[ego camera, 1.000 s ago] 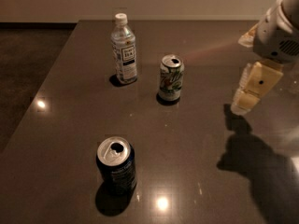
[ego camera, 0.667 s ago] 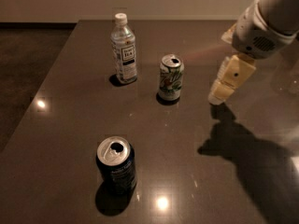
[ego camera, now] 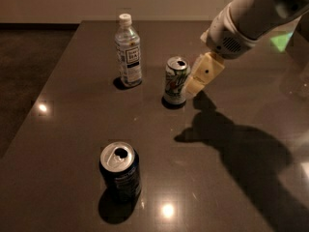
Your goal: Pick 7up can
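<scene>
The 7up can (ego camera: 175,80), silver-white with green lettering and an open silver top, stands upright near the middle of the dark table (ego camera: 227,178). My gripper (ego camera: 199,79) hangs from the white arm that comes in from the upper right. Its cream-coloured fingers (ego camera: 204,73) are right beside the can's right side, close to touching it.
A clear bottle with a white cap (ego camera: 128,51) stands to the left of and behind the can. A dark blue can (ego camera: 119,170) stands near the front left. The arm's shadow (ego camera: 236,149) lies across the table's right half. The table's left edge runs diagonally at the left.
The arm has swung left and forward across the table. The gripper went from well to the right of the 7up can to right beside it. The cans and bottle have not moved.
</scene>
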You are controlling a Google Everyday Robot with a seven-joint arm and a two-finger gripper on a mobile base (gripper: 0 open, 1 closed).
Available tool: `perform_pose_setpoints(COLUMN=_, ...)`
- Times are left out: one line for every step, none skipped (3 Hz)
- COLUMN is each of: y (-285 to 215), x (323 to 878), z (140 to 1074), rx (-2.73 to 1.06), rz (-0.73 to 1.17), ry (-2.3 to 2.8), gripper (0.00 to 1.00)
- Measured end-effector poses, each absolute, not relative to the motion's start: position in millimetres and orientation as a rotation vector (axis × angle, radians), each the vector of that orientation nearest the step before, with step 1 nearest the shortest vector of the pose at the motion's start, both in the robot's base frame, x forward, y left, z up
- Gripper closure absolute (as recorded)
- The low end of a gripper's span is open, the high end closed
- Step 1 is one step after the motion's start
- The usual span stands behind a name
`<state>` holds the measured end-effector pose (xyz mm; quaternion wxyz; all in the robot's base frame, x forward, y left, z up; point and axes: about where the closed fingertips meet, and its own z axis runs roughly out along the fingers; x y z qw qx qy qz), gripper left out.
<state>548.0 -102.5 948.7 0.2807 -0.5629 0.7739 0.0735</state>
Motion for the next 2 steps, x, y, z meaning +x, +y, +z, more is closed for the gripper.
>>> perform_pose_setpoints(y=-78.3, x=557.7, z=940.5, rx=-1.522, rz=0.254, ry=2.043, gripper=0.00)
perform_pose_setpoints(y=-62.6, x=565.4, z=929.8, rx=-1.542, rz=0.297, ry=2.030, gripper=0.00)
